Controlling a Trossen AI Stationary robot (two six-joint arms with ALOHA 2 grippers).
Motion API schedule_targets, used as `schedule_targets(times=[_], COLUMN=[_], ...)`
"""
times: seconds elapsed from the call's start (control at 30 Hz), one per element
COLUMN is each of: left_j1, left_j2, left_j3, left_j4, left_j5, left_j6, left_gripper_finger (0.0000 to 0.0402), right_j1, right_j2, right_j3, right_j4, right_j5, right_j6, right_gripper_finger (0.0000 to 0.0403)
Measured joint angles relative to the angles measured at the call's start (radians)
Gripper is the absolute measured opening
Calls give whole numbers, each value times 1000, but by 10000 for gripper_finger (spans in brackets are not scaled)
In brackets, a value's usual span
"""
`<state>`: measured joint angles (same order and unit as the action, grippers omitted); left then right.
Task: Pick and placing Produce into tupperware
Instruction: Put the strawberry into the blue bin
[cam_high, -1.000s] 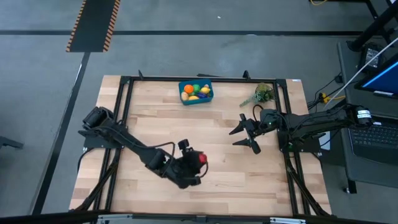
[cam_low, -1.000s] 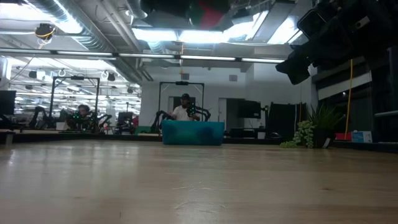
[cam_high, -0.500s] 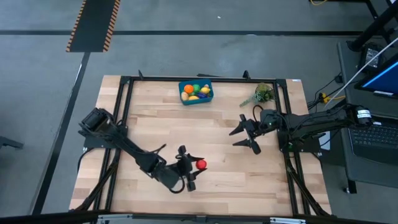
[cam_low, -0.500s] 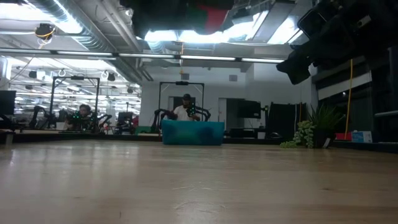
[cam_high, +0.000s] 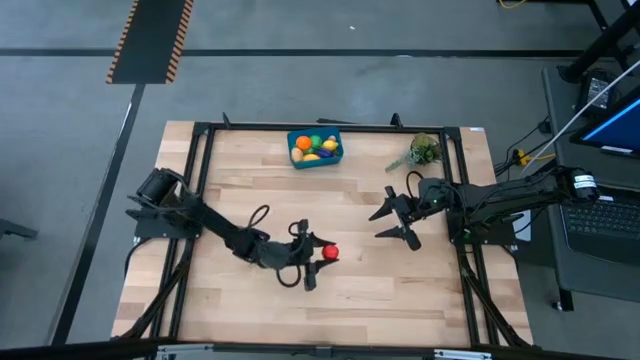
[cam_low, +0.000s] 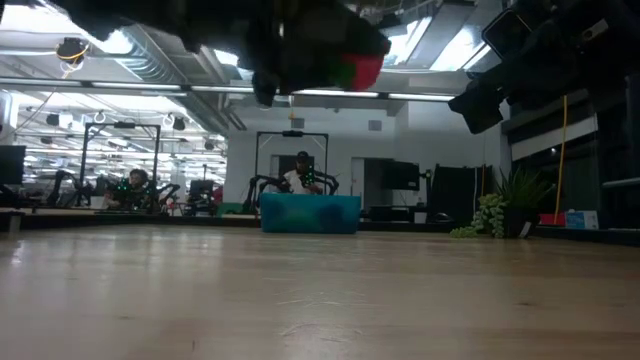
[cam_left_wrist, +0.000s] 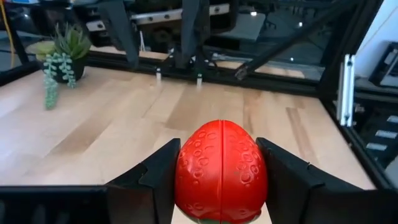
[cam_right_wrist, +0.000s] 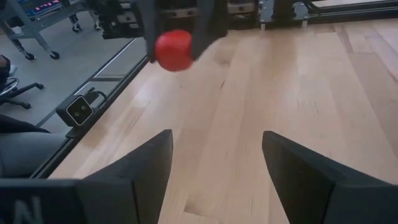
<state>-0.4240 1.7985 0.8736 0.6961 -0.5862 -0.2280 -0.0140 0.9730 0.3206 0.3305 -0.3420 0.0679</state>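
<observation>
the left tool (cam_high: 313, 262) is clamped on a red strawberry (cam_high: 327, 254), one finger on each flank so the fruit sits square between them, as the left wrist view shows (cam_left_wrist: 221, 171). it hangs clear of the counter (cam_high: 230, 200), near the front middle, which to my eye is a carrying height: high enough to pass over the wood without dragging. the box (cam_high: 315, 148) stands well apart from it at the far edge, already holding an orange (cam_high: 301, 143), a lemon (cam_high: 330, 146) and other pieces, so i'd say the strawberry is bound there and a long reach remains. further right, the right tool (cam_high: 397, 220) waits over the counter with its fingers spread and nothing between them, likely kept aside to leave the path free. the plant (cam_high: 422, 151) sits in the far right corner, out of the way.
</observation>
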Motion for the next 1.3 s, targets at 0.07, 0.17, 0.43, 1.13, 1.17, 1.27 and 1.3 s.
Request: schedule_targets(times=[0.07,0.17,0.43,1.13,1.17,1.27,1.3], left_j1=[25,64,206,620,634,672,684], left_j2=[0,0,0,0,0,0,0], left_j3=[-3,-4,-4,-4,-4,-4,-4], left_j4=[-2,-1,3,2,2,2,2], left_j5=[22,37,136,386,404,460,472], left_j6=[13,36,55,82,82,82,82], left_gripper_finger=[178,178,178,177,177,177,177], right_j1=[0,0,0,0,0,0,0], right_j2=[0,0,0,0,0,0,0], right_j3=[0,0,0,0,0,0,0], right_j4=[0,-1,-2,-3,-3,-3,-3], right_j5=[0,0,0,0,0,0,0], right_j6=[-1,-2,-21,-20,-20,-21,-21], right_gripper_finger=[250,250,250,250,250,250,250])
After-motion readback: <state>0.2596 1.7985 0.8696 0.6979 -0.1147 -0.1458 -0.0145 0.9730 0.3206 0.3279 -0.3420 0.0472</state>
